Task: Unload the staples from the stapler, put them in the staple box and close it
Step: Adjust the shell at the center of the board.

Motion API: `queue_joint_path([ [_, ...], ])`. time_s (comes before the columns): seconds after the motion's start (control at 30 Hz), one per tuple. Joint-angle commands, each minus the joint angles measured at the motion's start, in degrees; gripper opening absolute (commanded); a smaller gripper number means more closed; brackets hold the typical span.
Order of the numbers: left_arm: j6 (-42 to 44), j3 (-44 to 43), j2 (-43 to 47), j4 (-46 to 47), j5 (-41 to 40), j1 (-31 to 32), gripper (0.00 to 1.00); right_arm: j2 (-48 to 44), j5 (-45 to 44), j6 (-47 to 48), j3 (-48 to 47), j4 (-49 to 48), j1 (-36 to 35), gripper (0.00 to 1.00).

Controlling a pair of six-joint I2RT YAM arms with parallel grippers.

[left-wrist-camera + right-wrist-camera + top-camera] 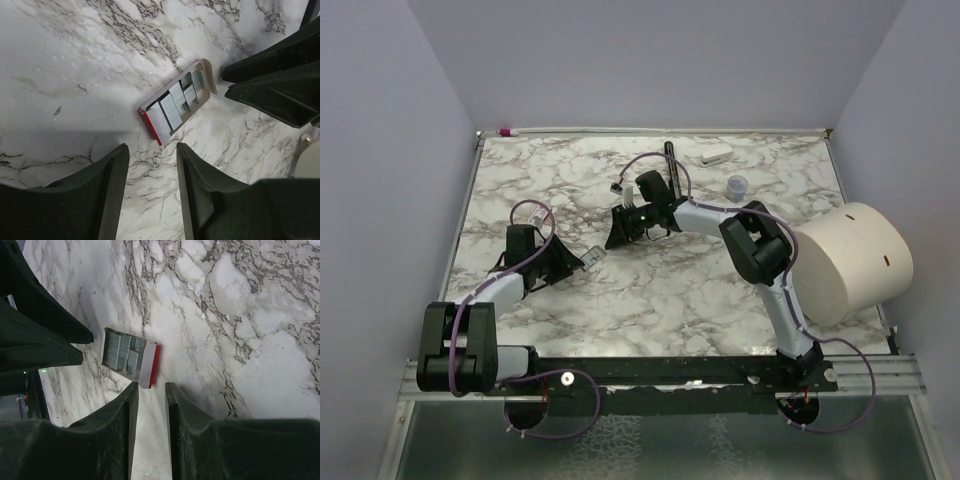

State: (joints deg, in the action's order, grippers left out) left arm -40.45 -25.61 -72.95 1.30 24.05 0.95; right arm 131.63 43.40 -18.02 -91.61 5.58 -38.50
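The stapler (592,255) is small, red and white, and lies flat on the marble table between my two grippers. It lies open, with grey strips of staples (180,97) side by side in its tray. My left gripper (152,152) is just short of the red end of the stapler (157,125), open, nothing between its fingers. My right gripper (151,387) faces the same red end of the stapler (149,365) from the other side, jaws narrowly open and empty. The staples (120,351) sit beyond that end. Neither gripper touches the stapler.
A long black bar (670,160), a white block (716,155) and a small clear cup (737,186) sit at the back. A large cream cylinder (855,262) lies at the right edge. Grey walls close in the table (560,170).
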Motion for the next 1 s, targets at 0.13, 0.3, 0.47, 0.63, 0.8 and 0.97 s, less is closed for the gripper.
queue_joint_path([
  [0.13,-0.22,-2.07,-4.64,3.77,-0.69,1.44,0.36,4.28,2.84,0.07,-4.46,2.01,0.27,0.26],
  [0.3,0.13,-2.70,-6.50,4.57,-0.98,2.02,0.32,6.35,5.63,-0.01,-6.24,2.10,0.27,0.23],
  [0.47,0.10,-2.95,-7.28,5.11,-1.22,2.56,0.30,7.22,7.26,-0.69,-5.99,1.57,0.18,0.19],
  [0.63,0.43,-3.86,-8.24,5.04,-1.03,3.11,0.29,8.09,7.91,-0.74,-5.95,1.70,0.09,0.14],
  [0.8,0.54,-4.72,-9.18,5.32,-1.19,3.99,0.29,8.25,6.67,-0.02,-6.38,2.74,-0.56,0.13],
  [0.97,0.89,-5.28,-9.75,5.37,-1.53,4.71,0.27,8.29,0.27,2.37,-8.31,7.68,-1.16,0.11],
])
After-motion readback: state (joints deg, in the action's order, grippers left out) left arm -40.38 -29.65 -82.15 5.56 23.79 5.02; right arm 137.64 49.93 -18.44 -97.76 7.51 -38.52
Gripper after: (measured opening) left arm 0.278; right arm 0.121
